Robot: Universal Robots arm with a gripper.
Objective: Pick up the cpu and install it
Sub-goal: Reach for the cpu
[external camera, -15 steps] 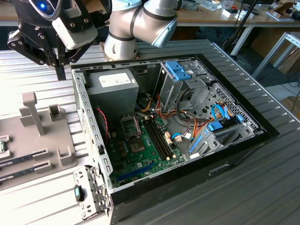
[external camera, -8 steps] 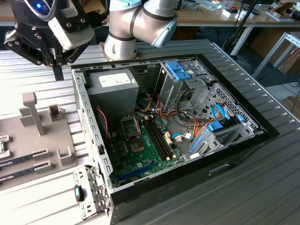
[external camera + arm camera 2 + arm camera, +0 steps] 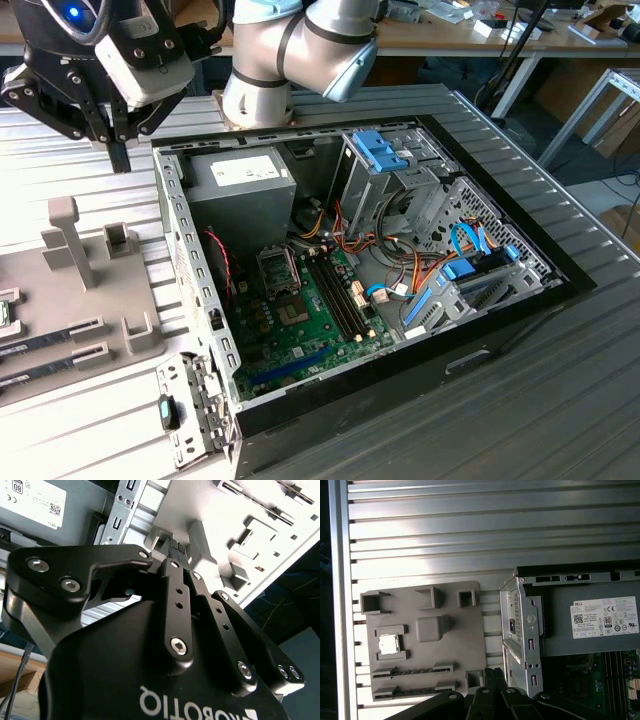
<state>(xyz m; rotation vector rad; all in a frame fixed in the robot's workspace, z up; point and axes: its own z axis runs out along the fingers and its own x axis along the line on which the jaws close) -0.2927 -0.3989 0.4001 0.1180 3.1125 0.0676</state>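
Black two-finger gripper [image 3: 119, 160] hangs over the edge of the grey moulded holder plate [image 3: 465, 635], fingers pressed together, empty. Small square silver-topped cpu [image 3: 388, 644] lies in the plate's square pocket, well apart. Advice: spread fingers, square to chip edges, lift flat.

Bright even light, bluish cast — soft shadows
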